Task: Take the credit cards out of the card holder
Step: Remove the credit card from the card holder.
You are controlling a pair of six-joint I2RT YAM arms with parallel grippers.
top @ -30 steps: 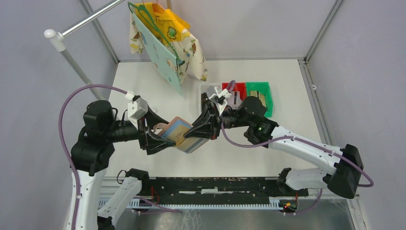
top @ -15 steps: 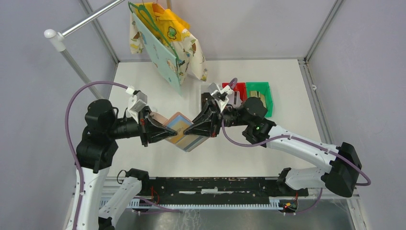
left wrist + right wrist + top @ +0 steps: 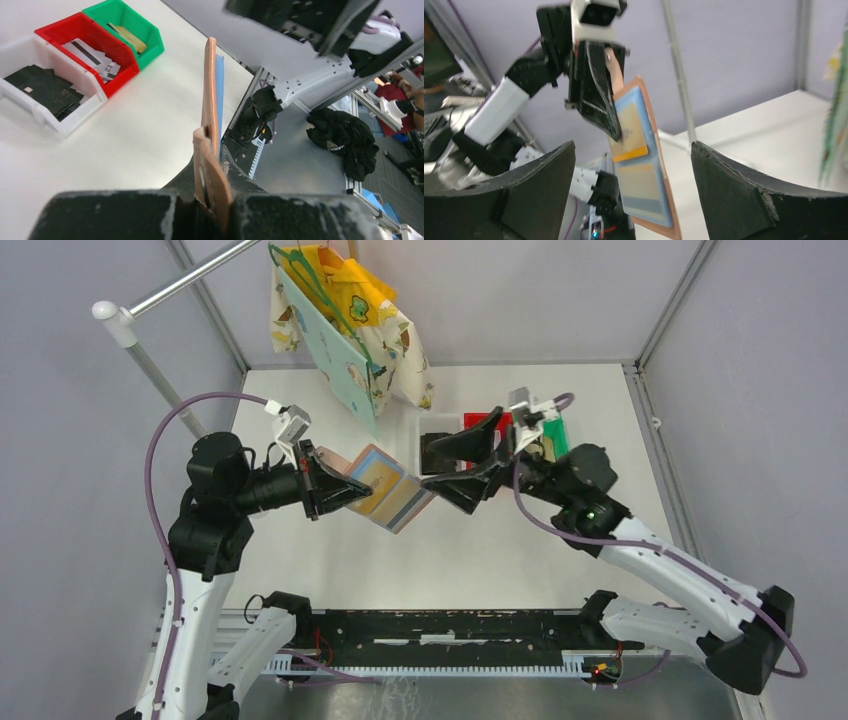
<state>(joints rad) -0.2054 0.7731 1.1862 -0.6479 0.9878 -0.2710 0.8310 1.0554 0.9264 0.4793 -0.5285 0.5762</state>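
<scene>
Salmon-pink card holder point(image 3: 388, 497) hung pinched in left gripper point(image 3: 343, 495); right gripper point(image 3: 441, 465), spread, likely needed a square pinch on the gold card point(image 3: 631, 133).

No legible text, brand, number or sign in any view. Print on cards point(image 3: 92, 54) in bins point(image 3: 120, 80) too small to read. Marks on wallet point(image 3: 402, 506) blurred, only colour panels. Hanging fabric bags point(image 3: 345, 335): cartoon prints, lettering unreadable.

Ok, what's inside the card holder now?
A gold card and a tan card sit in blue pockets of the card holder. The left gripper covers the clamped flap; anything there is hidden.
</scene>
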